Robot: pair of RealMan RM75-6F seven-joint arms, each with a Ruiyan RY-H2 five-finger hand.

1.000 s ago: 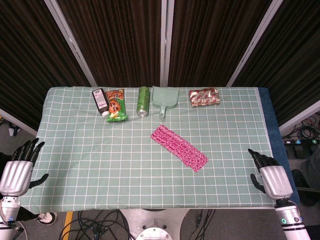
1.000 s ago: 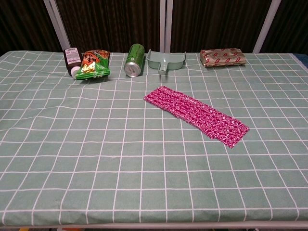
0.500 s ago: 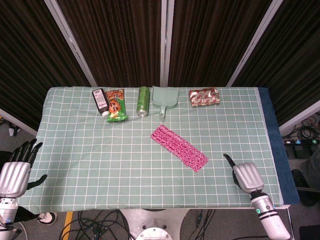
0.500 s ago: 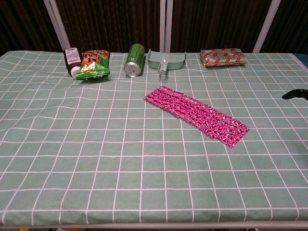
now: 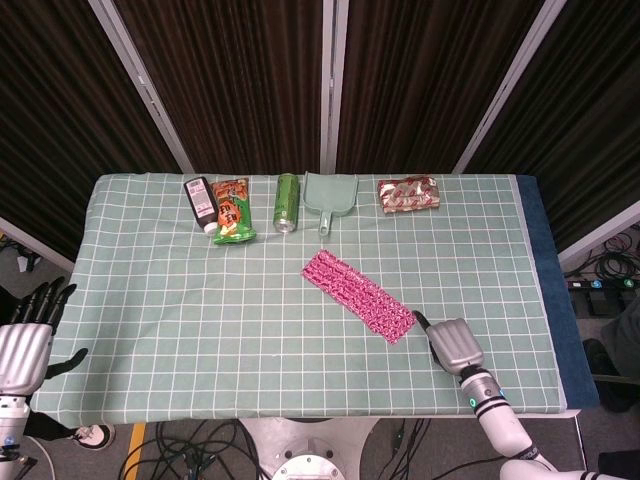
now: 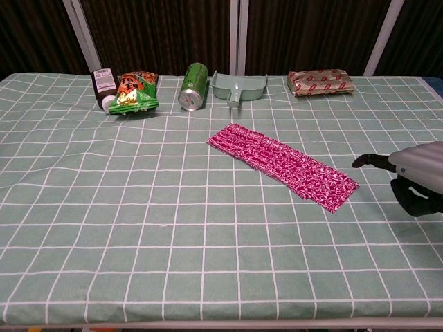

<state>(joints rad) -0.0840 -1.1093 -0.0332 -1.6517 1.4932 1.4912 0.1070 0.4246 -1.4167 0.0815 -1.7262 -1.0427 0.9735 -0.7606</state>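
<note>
Pink cloth (image 6: 282, 166) just beside right hand (image 6: 417, 176) (holding nothing); labels unreadable.

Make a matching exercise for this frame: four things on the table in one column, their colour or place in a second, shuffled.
Things:
1. cloth
2. can
3. dustpan
4. right hand

Descriptions:
A. pale green, handle toward the robot
B. pink, lying mid-table
C. silver-backed, just right of the cloth's near end
D. dark green, on its side in the back row

Pairs: 1-B, 2-D, 3-A, 4-C

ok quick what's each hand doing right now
Left hand: open, holds nothing, off the table's left edge.
Right hand: holds nothing, beside the pink cloth; fingers cannot be told.
</note>
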